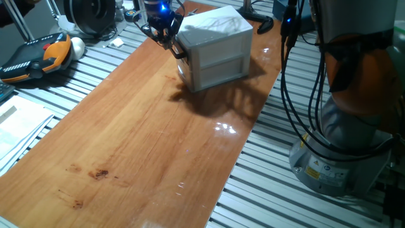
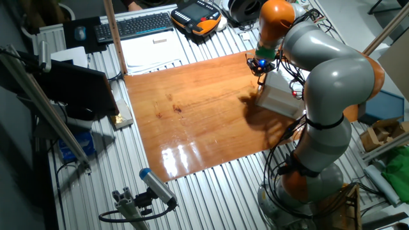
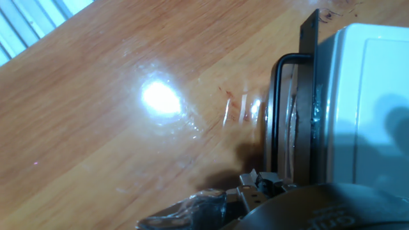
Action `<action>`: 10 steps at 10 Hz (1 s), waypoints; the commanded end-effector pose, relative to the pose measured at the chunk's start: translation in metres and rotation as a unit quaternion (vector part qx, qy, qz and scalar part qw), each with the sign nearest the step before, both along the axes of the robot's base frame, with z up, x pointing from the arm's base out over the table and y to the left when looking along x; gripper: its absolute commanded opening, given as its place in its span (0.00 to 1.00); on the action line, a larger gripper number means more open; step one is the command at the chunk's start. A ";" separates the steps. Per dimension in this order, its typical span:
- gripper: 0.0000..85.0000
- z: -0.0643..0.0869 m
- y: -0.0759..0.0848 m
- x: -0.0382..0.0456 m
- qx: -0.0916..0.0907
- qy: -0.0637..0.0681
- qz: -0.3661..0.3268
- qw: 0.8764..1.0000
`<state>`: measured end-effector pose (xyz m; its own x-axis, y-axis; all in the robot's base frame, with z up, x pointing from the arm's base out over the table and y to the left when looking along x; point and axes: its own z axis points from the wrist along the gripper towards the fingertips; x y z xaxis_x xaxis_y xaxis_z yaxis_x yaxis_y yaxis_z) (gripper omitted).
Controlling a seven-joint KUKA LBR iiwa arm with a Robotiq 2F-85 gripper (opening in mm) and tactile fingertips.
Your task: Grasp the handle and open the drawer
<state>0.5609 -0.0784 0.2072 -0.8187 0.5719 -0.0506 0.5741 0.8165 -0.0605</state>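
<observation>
A: Where seen from one fixed view, far on the wooden board: white housing, with the gripper at its left face. Location of the handle?

B: On that same left face, just below the gripper; small, black, hard to resolve there. Clearer in the hand view: a black U-shaped bar standing off from the front, with board visible through the loop.

A: And the drawer?

B: Pushed in, flush with the housing; front seen edge-on as a dark strip just right of the handle.

A: State of the claw?

B: Cannot tell. Only a sliver of metal and black hardware along the bottom edge of the hand view, just near the lower end of the handle; fingertips not distinguishable, contact with the bar not confirmable. Too small in the other fixed view as well.

A: Surroundings?

B: Orange-and-black pendant on the slatted metal table at far left; keyboard beyond the board in the other fixed view.
</observation>
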 end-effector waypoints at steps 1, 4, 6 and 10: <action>0.01 0.000 0.000 0.0003 -0.003 0.000 0.001 1.000; 0.01 -0.001 -0.005 0.0005 -0.001 0.002 0.003 1.000; 0.01 0.000 -0.005 0.0000 0.003 0.003 0.004 1.000; 0.01 0.000 -0.005 -0.0002 0.007 0.004 0.007 1.000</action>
<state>0.5607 -0.0834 0.2074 -0.8274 0.5604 -0.0355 0.5615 0.8257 -0.0539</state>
